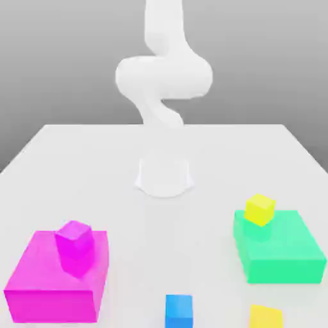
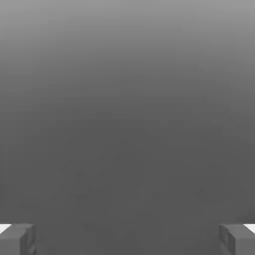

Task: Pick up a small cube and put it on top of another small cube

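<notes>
golden-yellow cube (image 1: 266, 317) sits at the near edge of the exterior view, toward its right, nearer the camera than green block (image 1: 285, 256) with lemon-yellow cube (image 1: 259, 210) at its far left corner. blue cube (image 1: 179, 312) is to its left, then magenta block (image 1: 57, 282) with magenta cube (image 1: 75, 240). gripper (image 2: 127, 241) has its fingers spread wide, nothing between them.

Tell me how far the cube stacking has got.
No small cube sits on another small cube. The open gripper holds nothing. The golden-yellow cube and blue cube rest apart on the table. Picking up and stacking both remain.
</notes>
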`<state>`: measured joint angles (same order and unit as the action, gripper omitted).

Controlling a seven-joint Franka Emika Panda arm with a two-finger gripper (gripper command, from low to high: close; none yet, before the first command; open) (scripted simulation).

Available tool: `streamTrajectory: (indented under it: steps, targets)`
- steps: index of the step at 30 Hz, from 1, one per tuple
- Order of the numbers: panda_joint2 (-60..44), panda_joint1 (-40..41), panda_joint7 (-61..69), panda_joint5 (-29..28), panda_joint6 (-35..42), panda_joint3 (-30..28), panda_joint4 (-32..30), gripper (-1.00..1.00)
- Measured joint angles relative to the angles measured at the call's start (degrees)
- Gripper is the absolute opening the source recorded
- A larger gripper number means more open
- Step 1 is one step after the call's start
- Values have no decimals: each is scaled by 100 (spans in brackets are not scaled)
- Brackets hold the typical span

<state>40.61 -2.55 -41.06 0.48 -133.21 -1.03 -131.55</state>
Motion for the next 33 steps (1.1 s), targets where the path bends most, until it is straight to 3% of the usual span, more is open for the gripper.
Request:
streamTrajectory:
  steps: [10, 19, 29, 33]
  targets:
    - [-2115, -902, 2022, 306, -564, -313, 97, 0]
    - [-3983, -1374, 3776, 531, -1067, -201, 182, 0]
    - [-6017, -1585, 5213, 52, -1655, 71, 265, 0]
    - [-6846, -1610, 5316, -33, -2222, 88, 406, 0]
